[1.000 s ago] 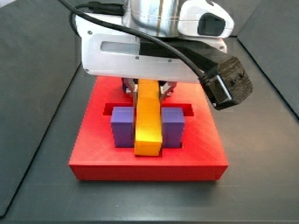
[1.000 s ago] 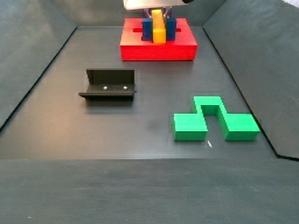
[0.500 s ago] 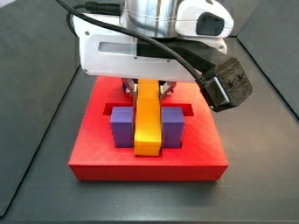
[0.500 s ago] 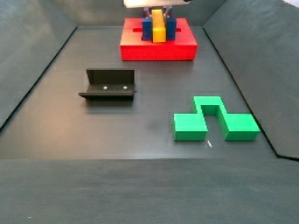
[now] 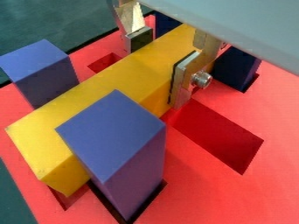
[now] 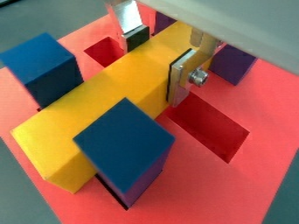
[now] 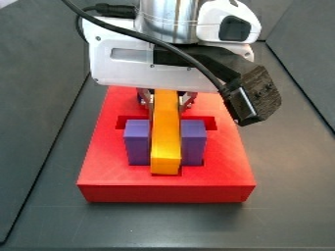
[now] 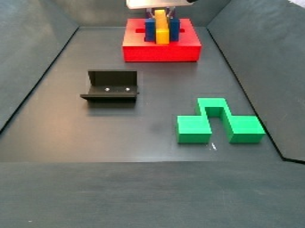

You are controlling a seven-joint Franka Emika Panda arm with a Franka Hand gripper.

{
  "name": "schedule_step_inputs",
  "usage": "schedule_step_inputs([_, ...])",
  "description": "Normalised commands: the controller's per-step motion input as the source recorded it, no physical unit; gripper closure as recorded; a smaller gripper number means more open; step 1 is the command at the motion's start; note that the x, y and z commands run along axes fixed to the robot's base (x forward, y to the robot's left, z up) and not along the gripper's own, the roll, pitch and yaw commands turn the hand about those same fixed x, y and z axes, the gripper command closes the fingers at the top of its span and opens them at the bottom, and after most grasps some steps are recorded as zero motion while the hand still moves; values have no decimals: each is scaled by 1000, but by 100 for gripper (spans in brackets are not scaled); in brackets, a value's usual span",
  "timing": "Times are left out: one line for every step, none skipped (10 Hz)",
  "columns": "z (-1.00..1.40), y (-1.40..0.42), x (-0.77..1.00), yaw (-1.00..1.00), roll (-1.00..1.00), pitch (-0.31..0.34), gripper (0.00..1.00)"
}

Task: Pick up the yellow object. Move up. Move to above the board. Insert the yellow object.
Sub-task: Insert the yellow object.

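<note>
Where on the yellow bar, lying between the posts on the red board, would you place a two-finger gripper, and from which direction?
Grip the yellow object across its narrow width, on the long flat sides, coming from above. The posts flank it near both ends, so its middle between them is open. The gripper is already shut on the bar there, one finger against each side, above the board.

claw [image 7: 167, 96]: no shift visible in either side view since the earlier pictures; it stands over the far part of the board [image 7: 118, 181], plates either side of the bar [image 7: 165, 137]
bar: no shift visible; it lies between the two purple posts [image 7: 136, 140]
board: no shift visible
green block [image 8: 219, 121]: no shift visible
fixture [image 8: 111, 86]: no shift visible
</note>
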Motion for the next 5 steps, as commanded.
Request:
schedule_step_inputs([-209, -206, -31, 283, 356, -30, 100])
schedule_step_inputs([-306, -146, 0, 406, 361, -19, 100])
schedule_step_inputs([-363, 0, 0, 469, 247, -20, 100])
schedule_step_inputs([-246, 0, 0, 200, 7, 0, 100])
schedule_step_inputs([-194, 0, 0, 0, 24, 0, 100])
